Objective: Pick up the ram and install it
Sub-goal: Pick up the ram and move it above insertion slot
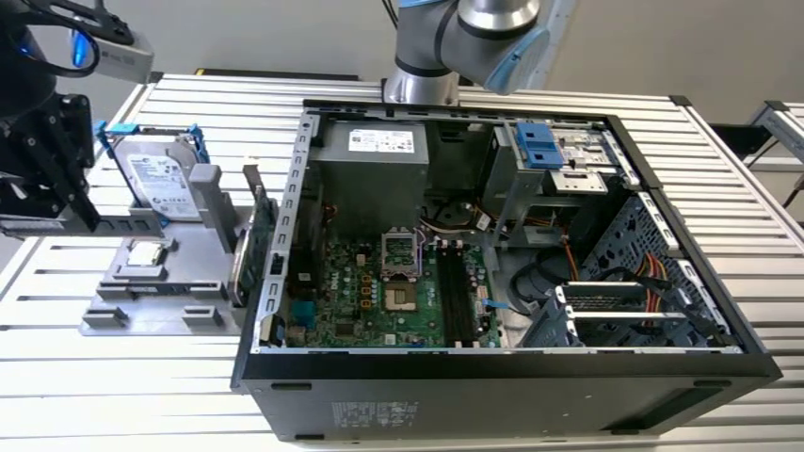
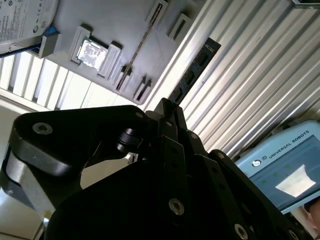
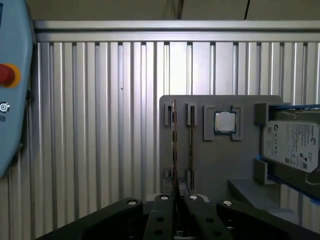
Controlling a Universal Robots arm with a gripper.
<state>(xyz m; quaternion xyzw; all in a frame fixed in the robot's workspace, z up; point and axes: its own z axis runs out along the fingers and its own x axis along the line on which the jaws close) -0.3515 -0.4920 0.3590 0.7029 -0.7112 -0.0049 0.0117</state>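
Note:
My gripper (image 3: 175,197) is shut on the ram (image 2: 192,75), a dark stick with black chips that reaches out from the fingertips (image 2: 166,107). In the first wrist view the ram (image 3: 173,145) shows edge-on, hanging above the grey holder (image 3: 220,165). Under it one holder slot lies bare. A second stick (image 3: 191,145) stands in the neighbouring slot. In the exterior view the gripper (image 1: 63,188) hangs at the far left, raised above the holder (image 1: 151,282) and apart from the open computer case (image 1: 503,363). Long black memory slots (image 1: 455,292) run along the green motherboard.
The holder also carries a small square silver chip (image 3: 225,122) and a silver drive in a blue frame (image 3: 292,147). A larger circuit card stands at the holder's edge beside the case wall. A pale blue pendant (image 3: 10,90) lies on the ribbed table (image 3: 100,125).

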